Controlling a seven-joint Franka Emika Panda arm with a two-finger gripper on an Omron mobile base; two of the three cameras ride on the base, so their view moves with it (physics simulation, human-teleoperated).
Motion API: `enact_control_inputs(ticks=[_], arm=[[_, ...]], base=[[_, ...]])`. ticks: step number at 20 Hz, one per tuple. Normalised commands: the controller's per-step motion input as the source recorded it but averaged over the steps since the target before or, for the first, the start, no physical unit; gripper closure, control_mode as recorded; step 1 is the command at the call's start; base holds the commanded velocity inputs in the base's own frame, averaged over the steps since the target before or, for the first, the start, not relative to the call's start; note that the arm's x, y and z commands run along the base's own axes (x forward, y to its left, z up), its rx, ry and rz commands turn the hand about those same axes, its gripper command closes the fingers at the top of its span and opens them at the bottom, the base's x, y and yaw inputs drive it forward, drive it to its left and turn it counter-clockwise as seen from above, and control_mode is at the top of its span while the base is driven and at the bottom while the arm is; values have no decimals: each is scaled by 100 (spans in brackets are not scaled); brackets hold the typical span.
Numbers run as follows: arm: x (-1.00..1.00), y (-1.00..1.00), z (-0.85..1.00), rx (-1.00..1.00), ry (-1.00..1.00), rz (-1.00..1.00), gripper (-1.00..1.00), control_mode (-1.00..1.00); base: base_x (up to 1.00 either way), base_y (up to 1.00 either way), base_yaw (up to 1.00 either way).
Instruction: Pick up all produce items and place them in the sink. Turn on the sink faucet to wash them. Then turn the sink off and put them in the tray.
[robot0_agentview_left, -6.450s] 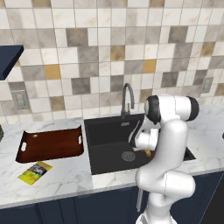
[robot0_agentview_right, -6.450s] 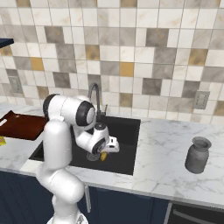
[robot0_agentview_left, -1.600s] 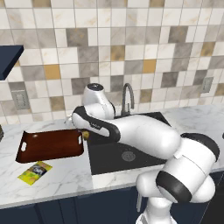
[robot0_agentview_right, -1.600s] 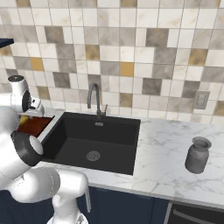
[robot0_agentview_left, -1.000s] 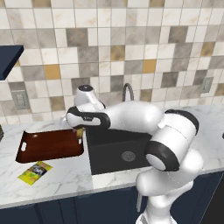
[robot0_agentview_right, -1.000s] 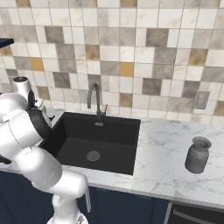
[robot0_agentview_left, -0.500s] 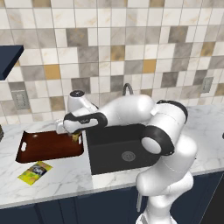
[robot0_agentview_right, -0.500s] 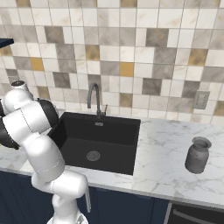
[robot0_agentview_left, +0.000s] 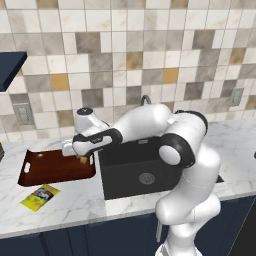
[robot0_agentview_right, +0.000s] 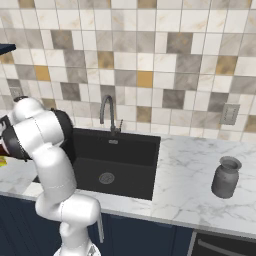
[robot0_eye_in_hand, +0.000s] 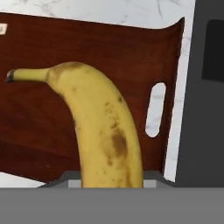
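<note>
Here, gripper (robot0_agentview_left: 83, 159) clamped on the banana (robot0_eye_in_hand: 103, 131), held by its lower end so that the stem end points forward and stays free of the fingers. In the hand view, banana seen hanging over the dark wood of the tray (robot0_eye_in_hand: 52, 57), with the white handle slot at the tray's near short end just beside it. From the left base view, gripper placed low over the right end of the tray (robot0_agentview_left: 30, 177), next to the edge of the sink (robot0_agentview_left: 125, 185); banana (robot0_agentview_left: 84, 160) visible there as a small yellow spot under the hand. Arm stretched far to the left across the sink, probably because the tray lies on the other side of the basin from the base.

Judged to be the last step: carrying the washed fruit into the tray. Not yet set down, as far as can be told; whether it touches the tray floor cannot be decided. No water seen at the faucet (robot0_agentview_right: 107, 113), so tap likely off. Sink (robot0_agentview_right: 115, 165) without produce inside. Next move seems to call for a small lowering before letting go, so the banana does not roll against the rim.

Yellow packet (robot0_agentview_left: 40, 195) lying on the marble in front of the tray, apart from it. Grey jar (robot0_agentview_right: 226, 177) standing well to the right of the sink.
</note>
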Motion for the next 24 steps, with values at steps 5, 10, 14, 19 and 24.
enact_control_inputs(ticks=[5,10,14,19,24], arm=[[17,8,-20,0,0,0,100,-100],[15,4,-20,-1,2,0,100,-100],[4,2,-14,0,1,0,100,-100],[4,4,-12,0,0,0,100,-100],[10,6,-15,0,0,0,100,-100]], base=[[0,0,0],[0,0,0],[0,0,0],[0,0,0],[0,0,0]])
